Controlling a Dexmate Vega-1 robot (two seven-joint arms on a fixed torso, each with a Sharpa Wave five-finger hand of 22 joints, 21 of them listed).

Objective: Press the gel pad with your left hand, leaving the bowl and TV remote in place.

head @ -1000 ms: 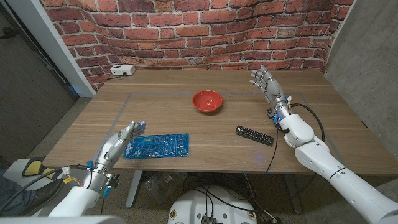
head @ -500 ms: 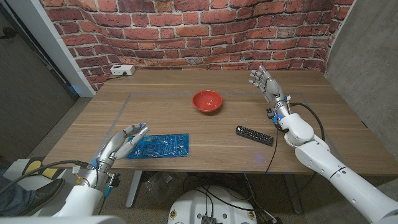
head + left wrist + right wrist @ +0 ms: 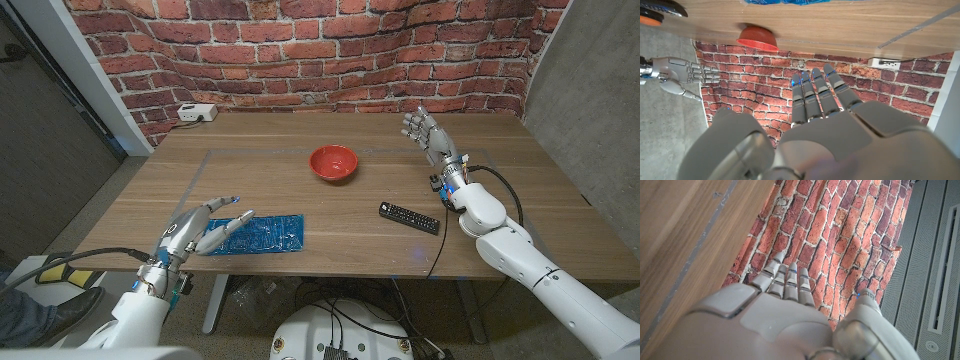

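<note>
The blue gel pad [image 3: 258, 233] lies near the table's front edge on the left; a strip of the gel pad [image 3: 785, 1] also shows in the left wrist view. My left hand [image 3: 201, 231] hovers over its left end with fingers apart and stretched out, holding nothing. The red bowl [image 3: 333, 162] sits at mid-table and shows as a bowl [image 3: 757, 38] in the left wrist view. The black TV remote [image 3: 409, 217] lies to its right front. My right hand [image 3: 427, 132] stands raised and open behind the remote, and appears as a hand [image 3: 682, 72] in the left wrist view.
A white power box [image 3: 197, 113] sits at the table's back left corner by the brick wall [image 3: 300, 50]. Bare wood [image 3: 250, 170] lies between the pad and the bowl. A person's shoe [image 3: 45, 312] shows on the floor at the left.
My left hand has turned, staying over the pad's left end. The right hand, bowl and remote have stayed still.
</note>
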